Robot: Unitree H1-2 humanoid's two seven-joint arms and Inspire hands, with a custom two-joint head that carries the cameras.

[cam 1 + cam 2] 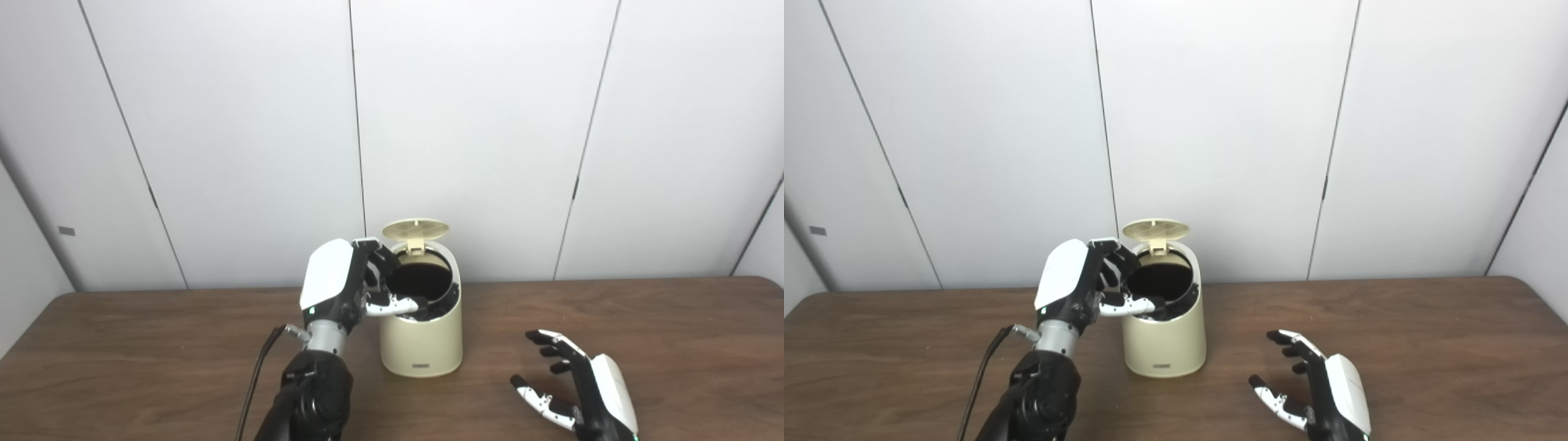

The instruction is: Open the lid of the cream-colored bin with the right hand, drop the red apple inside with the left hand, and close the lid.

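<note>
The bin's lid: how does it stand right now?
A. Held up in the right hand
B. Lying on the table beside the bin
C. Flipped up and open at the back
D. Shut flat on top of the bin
C: the lid stands raised behind the dark mouth of the cream-colored bin, while the left hand is at the rim and the right hand hangs open over the table, away from the bin.

No text, number or brand is showing legibly anywhere. The cream-colored bin (421,340) is carrying a small dark label (420,365) low on its front wall, but it is appearing too small and blurred to read. A small grey tag (67,231) is sitting on the wall panel at left, likewise unreadable.
</note>
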